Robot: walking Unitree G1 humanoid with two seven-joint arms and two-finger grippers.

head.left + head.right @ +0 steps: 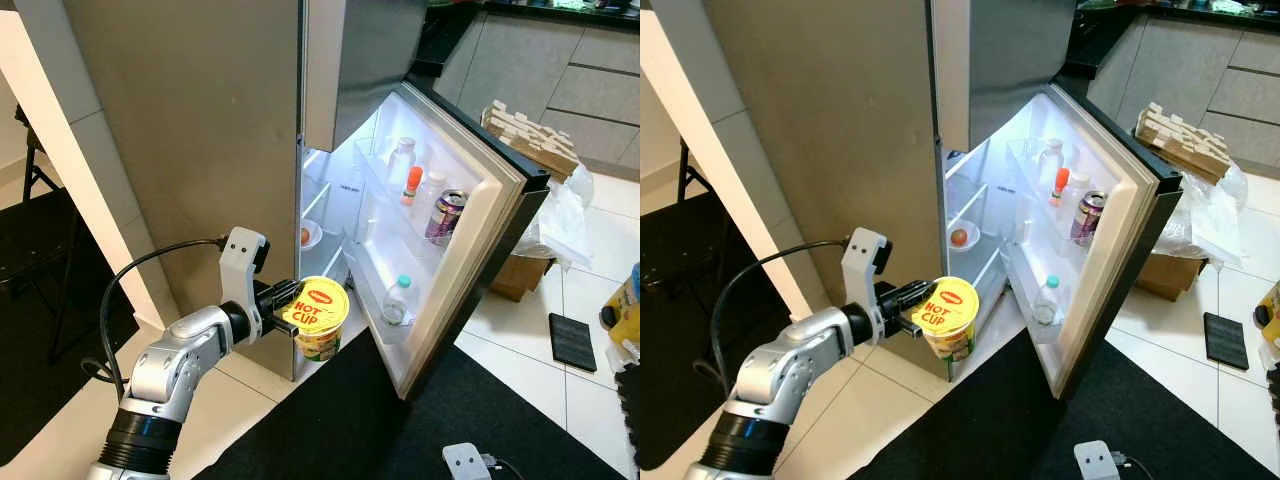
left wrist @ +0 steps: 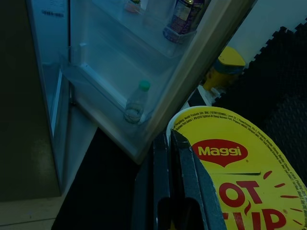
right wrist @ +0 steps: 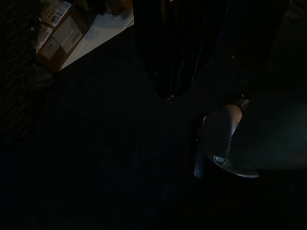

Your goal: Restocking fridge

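Kitchen corner, fridge standing with its door swung wide open so the shelves are reachable. Left gripper is clamped on the Maggi Hot Cup, held low just outside the opening, ready to go in.

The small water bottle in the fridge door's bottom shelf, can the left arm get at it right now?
Probably not: the left gripper is shut on the Maggi Hot Cup, so it has no free fingers. The water bottle itself stands unobstructed in the open fridge door.
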